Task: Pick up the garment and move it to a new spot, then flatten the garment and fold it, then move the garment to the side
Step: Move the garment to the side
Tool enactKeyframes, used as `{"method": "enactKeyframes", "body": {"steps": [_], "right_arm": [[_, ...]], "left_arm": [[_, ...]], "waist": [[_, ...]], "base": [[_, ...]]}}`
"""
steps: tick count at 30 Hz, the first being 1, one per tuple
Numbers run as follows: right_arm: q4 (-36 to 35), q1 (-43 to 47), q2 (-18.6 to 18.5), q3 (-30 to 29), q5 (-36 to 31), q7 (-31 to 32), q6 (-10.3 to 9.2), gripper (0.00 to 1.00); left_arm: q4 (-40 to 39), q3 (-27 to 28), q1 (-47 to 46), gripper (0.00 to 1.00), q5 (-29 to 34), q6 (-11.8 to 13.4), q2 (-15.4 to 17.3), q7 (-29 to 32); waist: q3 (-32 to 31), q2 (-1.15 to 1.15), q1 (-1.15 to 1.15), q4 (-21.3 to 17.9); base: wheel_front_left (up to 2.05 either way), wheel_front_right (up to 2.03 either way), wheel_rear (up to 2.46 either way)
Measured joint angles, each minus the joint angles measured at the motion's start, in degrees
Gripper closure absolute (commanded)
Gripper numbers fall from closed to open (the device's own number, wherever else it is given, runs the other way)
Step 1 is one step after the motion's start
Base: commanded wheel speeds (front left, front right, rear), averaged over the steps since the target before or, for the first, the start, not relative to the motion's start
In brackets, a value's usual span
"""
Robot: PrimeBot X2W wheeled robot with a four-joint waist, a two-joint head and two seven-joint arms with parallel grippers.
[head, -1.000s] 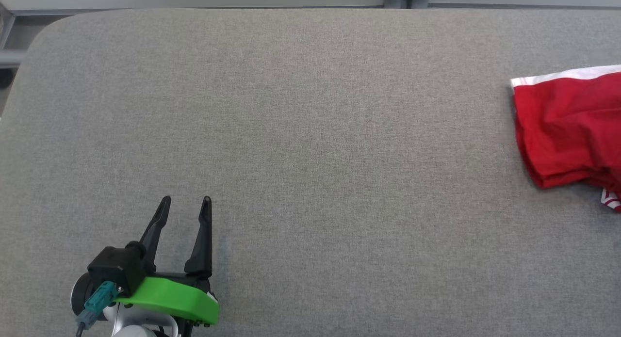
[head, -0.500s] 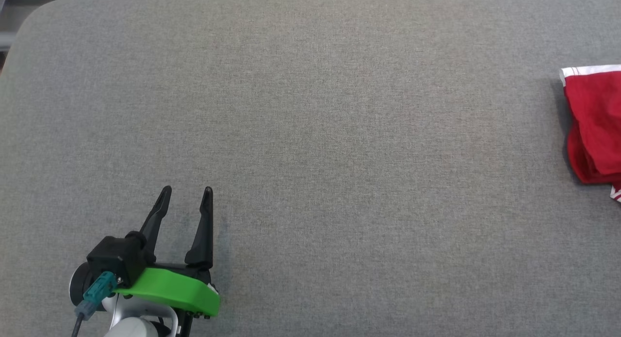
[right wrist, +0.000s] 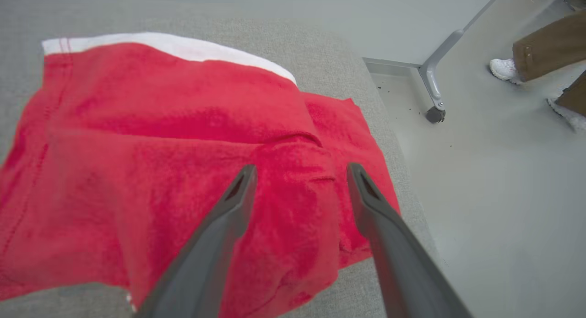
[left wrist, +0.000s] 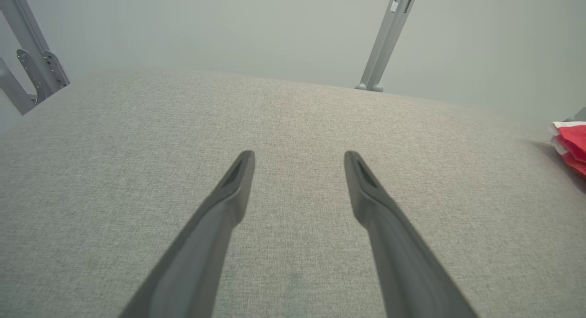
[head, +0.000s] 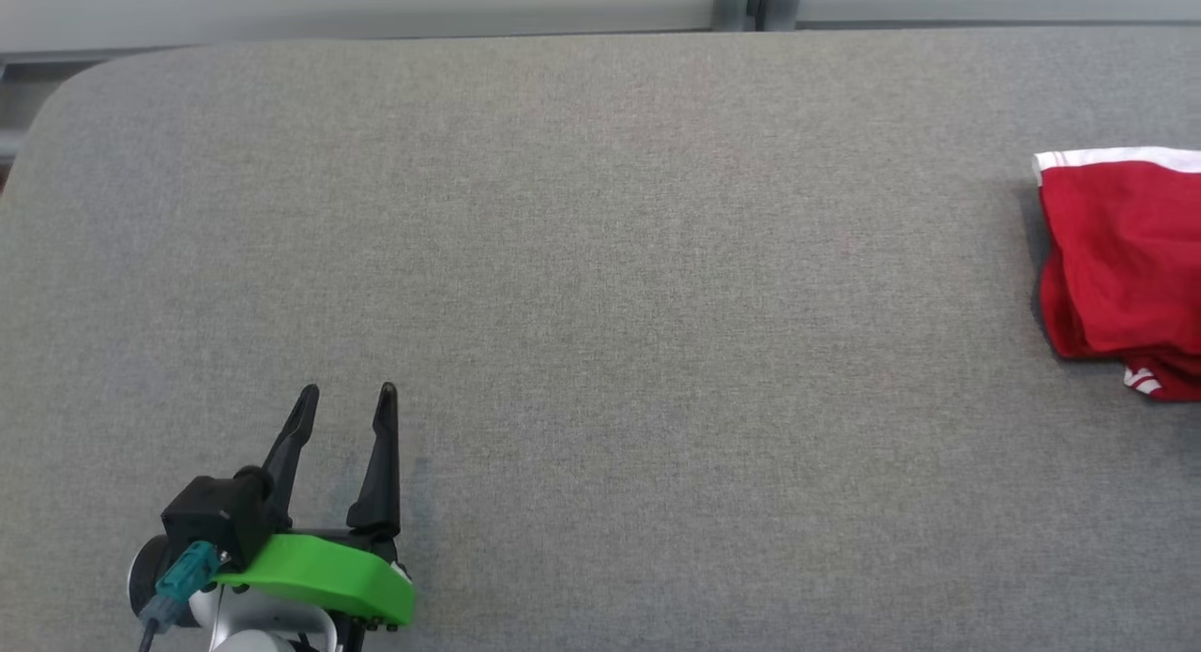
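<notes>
**Garment at the table's right edge, both grippers empty: slip and snag risks noted**

Location of item: the red fleece garment with a white band [right wrist: 160, 171] lies at the far right side of the grey fabric-covered table [head: 600, 258]. It is loosely doubled over, with ridges and an uneven lower hem. Its right-hand corner lies close to the table's edge.

Right gripper [right wrist: 302, 168]: jaws spread wide, holding nothing, both fingers just over the red cloth. The tips do not touch the pile.

Left gripper [head: 348, 389]: jaws spread wide, empty, over bare table at the near left, well apart from the garment.

Assessment: the fold and the move to the side appear largely done; the stack is untidy rather than flat.

Hazards:
- A finger catching the fleece as the arm lifts away would drag the top layer and open the fold.
- Any sideways nudge toward the edge could tip the right-hand corner over it, and the weight of loose cloth may pull the rest to the floor.
- A person's white shoe [right wrist: 503, 68] and brown trouser leg [right wrist: 549, 48] are on the floor beyond that edge; a wide swing of the right arm outward would go that way.
</notes>
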Motion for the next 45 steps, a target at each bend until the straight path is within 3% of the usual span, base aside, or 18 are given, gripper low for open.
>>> {"method": "enactKeyframes", "body": {"steps": [7,16,20,27,36,45], "right_arm": [[-9.8,4.8,2.1,0.9,1.1,-9.6,-0.01,0.0],[-23.3,23.4,14.0,-1.4,1.1,-19.7,-0.01,0.0],[-27.0,29.1,18.2,-0.4,-3.5,-23.5,0.03,0.0],[-32.9,32.2,25.3,-2.8,-10.3,-24.0,0.03,0.0],[-36.0,35.6,31.8,-10.1,-19.9,-24.0,0.03,0.0],[-34.5,37.7,34.3,-13.3,-24.3,-24.0,0.03,0.0]], "left_arm": [[2.3,1.6,2.8,0.0,-1.2,0.5,0.1,-1.2],[7.9,4.0,7.3,0.0,-1.0,-2.1,-0.7,-2.4],[11.3,6.5,8.1,0.0,1.4,-5.3,-2.0,-2.6],[15.1,11.6,8.3,0.0,6.7,-12.2,-5.0,-2.6],[19.8,18.8,9.4,0.0,14.0,-21.2,-8.7,-2.7],[22.3,24.5,10.3,0.0,18.9,-24.6,-12.5,-2.7]], "waist": [[-4.6,0.0,0.0,-2.0],[-11.7,0.0,0.0,-3.6],[-13.7,0.0,0.0,-3.5],[-14.0,0.0,-0.01,-1.4],[-14.8,0.0,0.0,1.7],[-15.7,0.0,0.0,1.9]], "base": [[0.0,0.0,0.0],[0.0,0.0,0.0],[0.0,0.0,0.0],[0.0,0.0,0.0],[0.0,0.0,0.0],[0.0,0.0,0.0]]}}
